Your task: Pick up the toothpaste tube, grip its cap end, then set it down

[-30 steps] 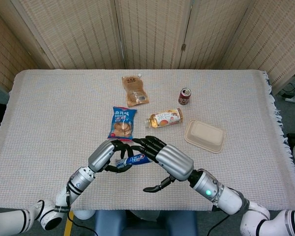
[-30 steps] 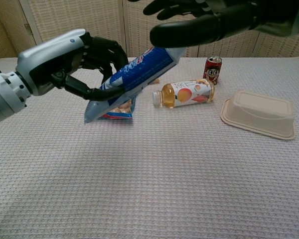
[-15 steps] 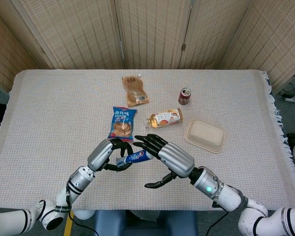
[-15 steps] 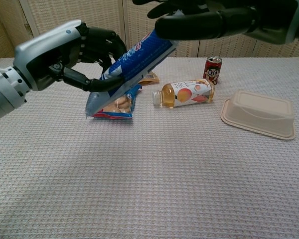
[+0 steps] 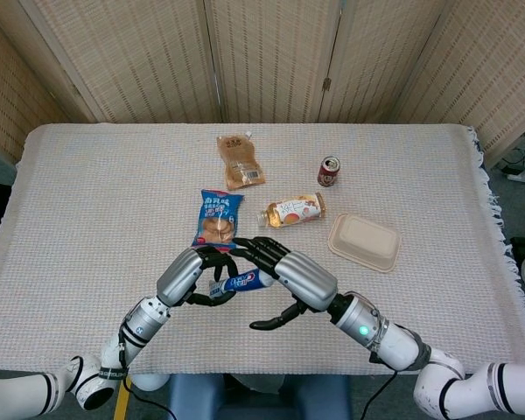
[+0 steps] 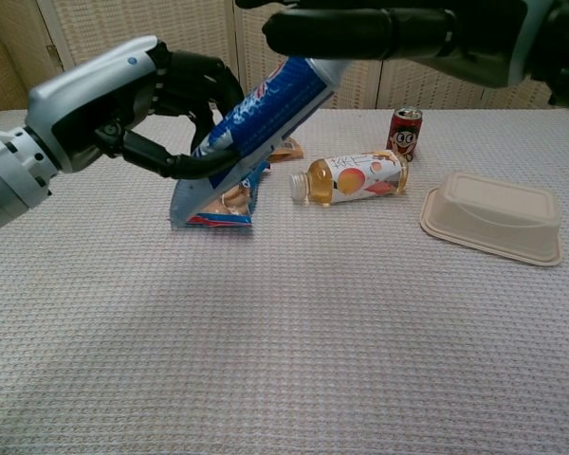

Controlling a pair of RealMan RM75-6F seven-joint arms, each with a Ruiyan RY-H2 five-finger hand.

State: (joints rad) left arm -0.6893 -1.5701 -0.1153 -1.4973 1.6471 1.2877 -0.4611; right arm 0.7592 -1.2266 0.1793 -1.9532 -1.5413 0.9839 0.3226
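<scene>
1. Step in hand, as I read it: pick-up is done, cap-grip is not on yet. The toothpaste tube [image 6: 266, 123] is up off the table [image 5: 87, 201], tilted, crimped end low and to the left, cap end high and to the right.
2. Left robot hand [image 6: 123, 109] has it: fingers wrapped round the lower half, thumb underneath. Firm hold by the look of it.
3. Right robot hand [image 5: 289, 276] sits right at the cap end. Head view shows its fingers over the tube's top, thumb hanging apart below. Chest view shows fingers stretched flat above the cap. It isn't clamping the cap; the cap end shows just below the fingers.
4. Where's the tube? Mid-air between both hands, near front-centre of the table, just in front of the blue snack bag [image 5: 217, 219].
5. Next move, my guess: right hand needs thumb and fingers closing round the cap w/ the left holding steady, then lower the tube to bare cloth. Watch the snack bag close behind; set down short of it.
6. Count, task things: 1 tube, 2 hands.
7. Count, the rest: 1 blue snack bag, 1 brown pouch [image 5: 239, 162] further back, 1 juice bottle [image 5: 292, 210] lying on its side, 1 red can [image 5: 329, 171] upright, 1 beige lidded tray [image 5: 364, 241] to the right. All apart from each other, none touched.
</scene>
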